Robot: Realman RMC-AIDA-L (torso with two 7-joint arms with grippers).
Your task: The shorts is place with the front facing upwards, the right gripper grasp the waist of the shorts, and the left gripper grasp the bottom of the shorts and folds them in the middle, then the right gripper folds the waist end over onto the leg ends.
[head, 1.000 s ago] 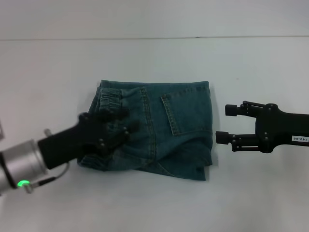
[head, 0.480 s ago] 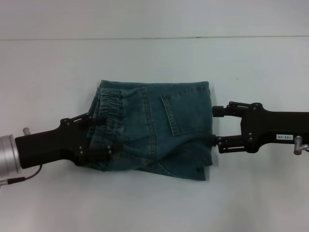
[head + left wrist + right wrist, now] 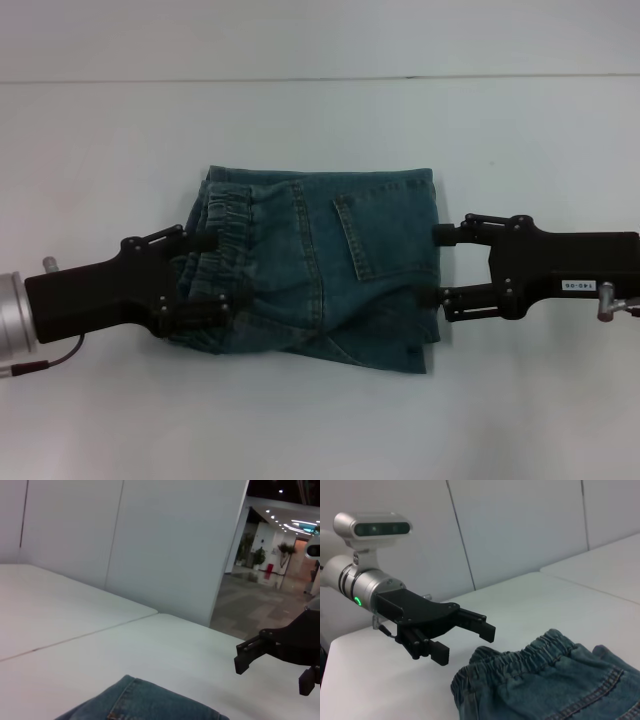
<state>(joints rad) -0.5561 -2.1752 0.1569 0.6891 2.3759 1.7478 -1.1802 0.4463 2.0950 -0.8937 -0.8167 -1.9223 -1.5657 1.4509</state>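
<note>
Blue denim shorts (image 3: 330,260) lie folded lengthwise on the white table (image 3: 320,120), back pocket up. Their elastic waistband (image 3: 228,213) is at the left end and the leg hems are at the right end. My left gripper (image 3: 212,270) stands open at the waistband end, its fingers above the waistband. In the right wrist view the left gripper (image 3: 465,644) is just beside the gathered waistband (image 3: 520,652), holding nothing. My right gripper (image 3: 438,265) stands open at the right edge of the shorts, both fingertips at the hem. From the left wrist, the right gripper (image 3: 274,674) shows beyond the denim (image 3: 140,702).
A seam line (image 3: 320,78) crosses the table's far side. White wall panels (image 3: 165,545) stand behind the table, and an open hall (image 3: 280,580) lies beyond them. White tabletop surrounds the shorts on all sides.
My right gripper has moved left until its fingertips reach the right edge of the shorts. My left gripper has turned level and drawn back slightly at the waistband end. The shorts have not shifted.
</note>
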